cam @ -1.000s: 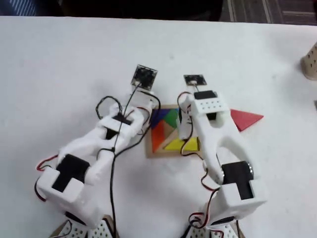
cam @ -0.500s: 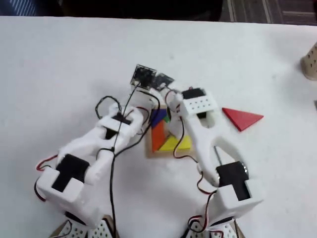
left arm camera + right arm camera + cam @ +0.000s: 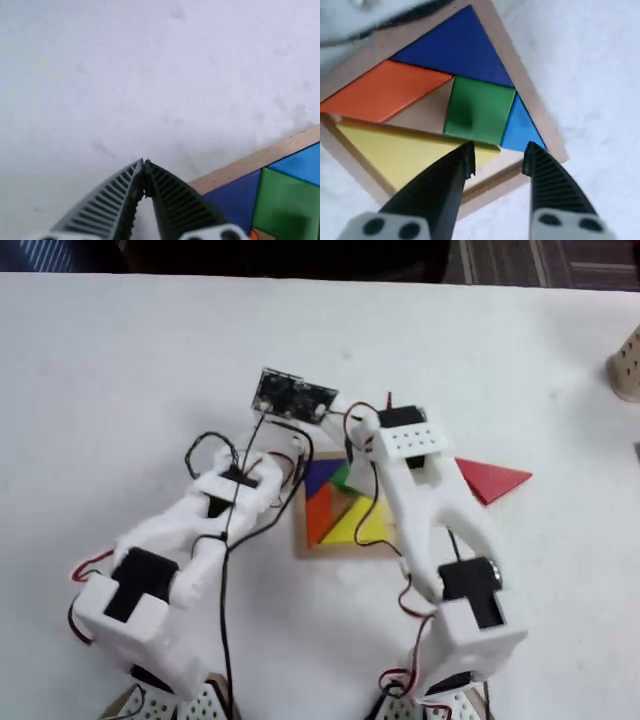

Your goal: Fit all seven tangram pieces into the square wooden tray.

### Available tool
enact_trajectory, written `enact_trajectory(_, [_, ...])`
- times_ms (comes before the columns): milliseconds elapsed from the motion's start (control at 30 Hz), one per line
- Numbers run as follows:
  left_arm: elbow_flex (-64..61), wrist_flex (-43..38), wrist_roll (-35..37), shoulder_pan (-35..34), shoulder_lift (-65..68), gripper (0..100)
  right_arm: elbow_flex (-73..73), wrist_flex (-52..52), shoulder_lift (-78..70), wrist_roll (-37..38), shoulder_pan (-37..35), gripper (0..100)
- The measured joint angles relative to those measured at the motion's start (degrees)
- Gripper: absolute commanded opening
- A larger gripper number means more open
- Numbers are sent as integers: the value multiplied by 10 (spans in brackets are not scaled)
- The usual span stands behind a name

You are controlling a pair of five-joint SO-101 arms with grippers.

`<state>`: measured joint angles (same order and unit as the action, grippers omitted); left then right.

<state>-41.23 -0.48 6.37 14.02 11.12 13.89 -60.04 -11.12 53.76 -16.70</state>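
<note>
Wooden tray (image 3: 532, 100) under the right arm's fingers (image 3: 445, 190), apart; left arm's fingers (image 3: 175, 200) together, near its rim.

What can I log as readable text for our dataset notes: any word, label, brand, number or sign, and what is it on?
No text can be read anywhere.
The tray, the pieces in it and the red triangle: plain, no print.
The circuit boards: any markings are too small to read.
</note>
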Motion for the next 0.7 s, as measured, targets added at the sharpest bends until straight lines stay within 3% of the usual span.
enact_trajectory(100, [0, 0, -2, -3, 0, 23, 0, 39, -34, -35, -1, 12])
enact_trajectory(233, [0, 0, -2, -3, 0, 23, -2, 86, -51, -95, 10, 30])
enact_trajectory(700, [0, 0, -2, -3, 0, 23, -1, 71, -44, -105, 34, 18])
